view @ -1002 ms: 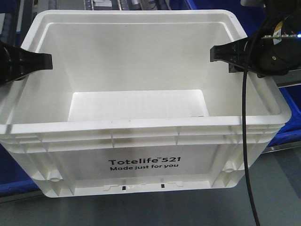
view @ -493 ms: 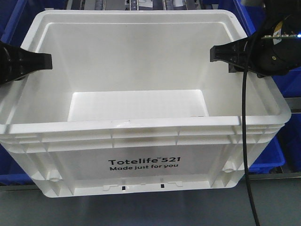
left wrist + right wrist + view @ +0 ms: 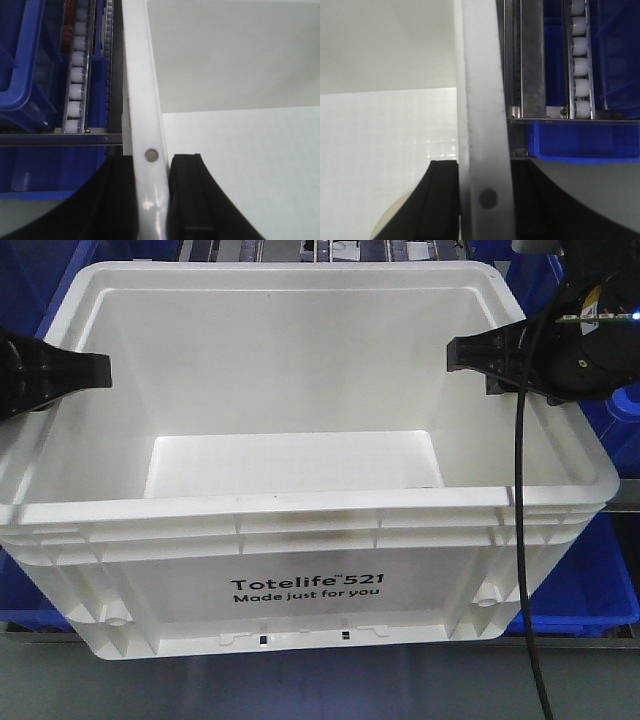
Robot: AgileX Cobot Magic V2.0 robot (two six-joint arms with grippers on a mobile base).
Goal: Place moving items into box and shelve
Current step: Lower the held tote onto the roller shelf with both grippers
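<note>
White ribbed plastic crate (image 3: 300,540) printed "Totelife 521" sits centre-frame, carried by both arms: left gripper (image 3: 150,200) and right gripper (image 3: 485,200) each clamp a side rim. Pale rounded shape (image 3: 395,225) at crate floor, identity unclear. Beyond, dark blue plastic bins (image 3: 600,570) and roller rack (image 3: 75,75) have shifted right since 1 s ago; judged: turning or moving sideways before shelf.

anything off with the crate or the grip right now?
Nothing stands out. The white crate sits level and looks undamaged, apart from a faint dark smudge on its front rim. The left pincer and right pincer each clamp a side wall squarely.
</note>
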